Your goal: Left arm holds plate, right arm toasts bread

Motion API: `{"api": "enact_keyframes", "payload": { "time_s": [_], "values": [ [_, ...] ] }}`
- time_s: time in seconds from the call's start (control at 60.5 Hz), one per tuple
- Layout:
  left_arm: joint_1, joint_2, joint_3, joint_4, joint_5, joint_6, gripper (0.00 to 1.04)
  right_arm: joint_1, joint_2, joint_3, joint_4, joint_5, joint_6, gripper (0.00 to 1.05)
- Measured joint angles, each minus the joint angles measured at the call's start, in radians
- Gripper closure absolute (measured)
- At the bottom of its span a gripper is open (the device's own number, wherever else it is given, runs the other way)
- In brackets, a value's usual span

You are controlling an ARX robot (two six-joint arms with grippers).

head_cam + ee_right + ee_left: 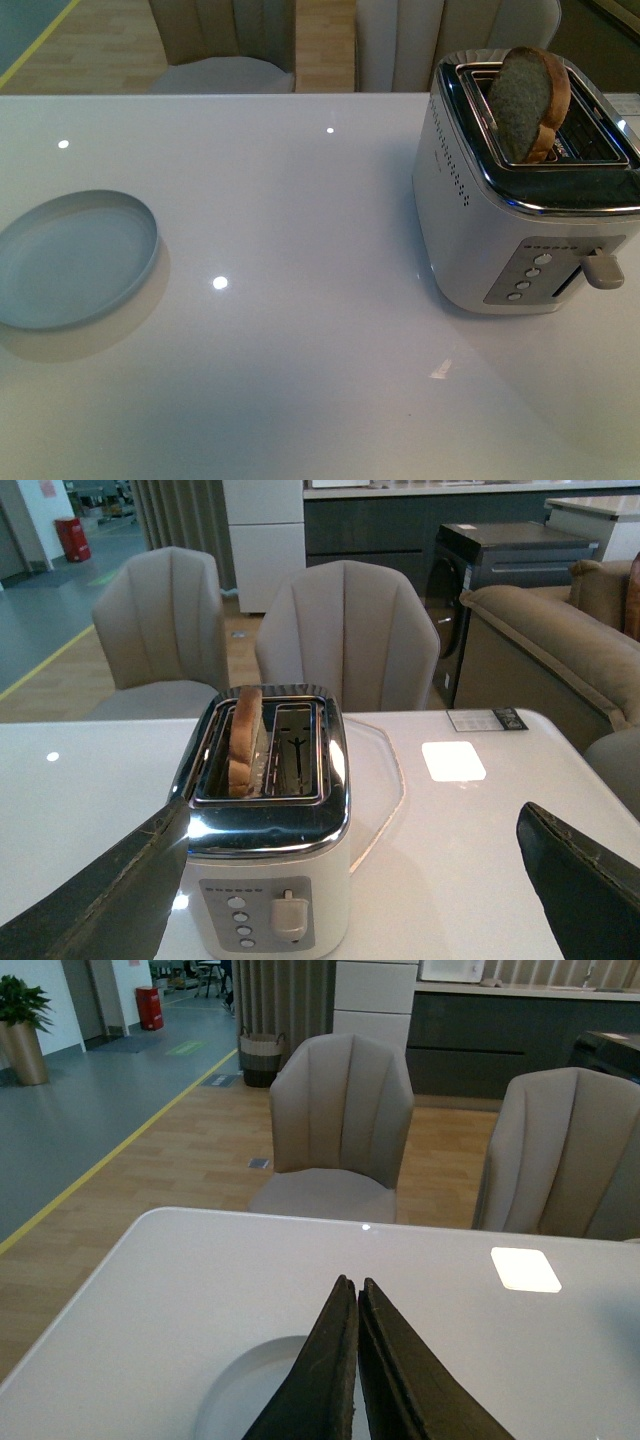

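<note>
The pale blue-grey plate [75, 258] lies flat on the white table at the left, with nothing on it. In the left wrist view my left gripper [353, 1285] is shut, its black wedge fingers pressed together above the plate's rim [240, 1385]. The bread [530, 103] stands upright in the left slot of the white and chrome toaster [500, 240], its top half sticking out. The right wrist view shows the bread [245, 735] in that slot. My right gripper [354, 822] is open, its fingers spread wide on either side of the toaster [265, 880]. Neither arm appears in the front view.
The toaster's lever [603, 268] sits at the top of its slot beside several round buttons [530, 275]. Beige chairs [340, 1130] stand beyond the table's far edge. A card [485, 720] lies on the table behind the toaster.
</note>
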Motion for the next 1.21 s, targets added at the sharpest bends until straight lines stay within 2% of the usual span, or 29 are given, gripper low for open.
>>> {"api": "enact_keyframes", "payload": {
  "time_s": [0.645, 1.207],
  "values": [
    [-0.017, -0.507, -0.042, -0.441, -0.008, 0.002, 1.02, 0.0, 0.0, 0.0, 0.0, 0.0, 0.0, 0.09],
    [-0.017, -0.74, -0.042, -0.669, -0.008, 0.002, 1.02, 0.0, 0.0, 0.0, 0.0, 0.0, 0.0, 0.09]
  ]
}}
